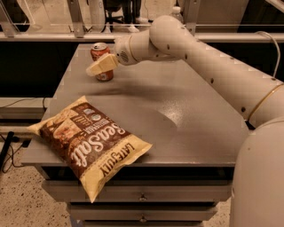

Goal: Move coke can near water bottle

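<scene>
The coke can (100,54) stands upright near the far left corner of the grey table (186,111). It is red-orange with a silver top. My gripper (96,69) reaches in from the right on the white arm (208,66) and sits at the can's front, overlapping its middle and lower part. I cannot tell whether it touches the can. Of the water bottle, only a pale top (176,10) shows behind the arm at the table's far edge. The rest of it is hidden.
A large brown and cream bag of chips (91,142) lies at the table's front left, overhanging the front edge. Drawers (142,195) are below the tabletop. A rail and chair legs stand beyond the far edge.
</scene>
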{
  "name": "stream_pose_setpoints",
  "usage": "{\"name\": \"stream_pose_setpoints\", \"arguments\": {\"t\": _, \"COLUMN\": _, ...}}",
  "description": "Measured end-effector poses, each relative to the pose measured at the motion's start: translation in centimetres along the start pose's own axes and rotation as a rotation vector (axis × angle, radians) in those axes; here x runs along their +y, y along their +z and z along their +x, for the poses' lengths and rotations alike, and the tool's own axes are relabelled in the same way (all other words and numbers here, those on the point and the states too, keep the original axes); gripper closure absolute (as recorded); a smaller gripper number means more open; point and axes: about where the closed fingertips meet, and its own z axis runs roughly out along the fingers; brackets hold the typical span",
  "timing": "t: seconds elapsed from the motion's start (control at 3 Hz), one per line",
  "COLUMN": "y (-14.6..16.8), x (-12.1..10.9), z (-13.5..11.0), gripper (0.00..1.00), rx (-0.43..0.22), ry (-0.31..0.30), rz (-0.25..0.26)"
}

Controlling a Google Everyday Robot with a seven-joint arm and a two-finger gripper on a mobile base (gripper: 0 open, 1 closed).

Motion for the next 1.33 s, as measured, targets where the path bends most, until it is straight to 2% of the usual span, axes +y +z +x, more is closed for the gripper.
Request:
{"name": "stream_pose_setpoints", "arguments": {"t": 0.33, "y": 1.9, "x": -0.6, "z": 0.9, "gripper": 0.18, "rx": -0.015, "ry": 0.049, "rz": 0.002}}
{"name": "stream_pose_setpoints", "arguments": {"t": 0.67, "y": 2.9, "x": -0.5, "z": 0.9, "gripper": 0.42, "rx": -0.031, "ry": 0.083, "rz": -0.006}}
{"name": "stream_pose_setpoints", "arguments": {"t": 1.0, "y": 1.6, "x": -0.3, "z": 0.4, "gripper": 0.65, "rx": -0.07, "ry": 0.096, "rz": 0.002}}
{"name": "stream_pose_setpoints", "arguments": {"t": 1.33, "y": -4.4, "x": 0.7, "z": -0.6, "gripper": 0.96, "rx": -0.144, "ry": 0.067, "rz": 0.058}}
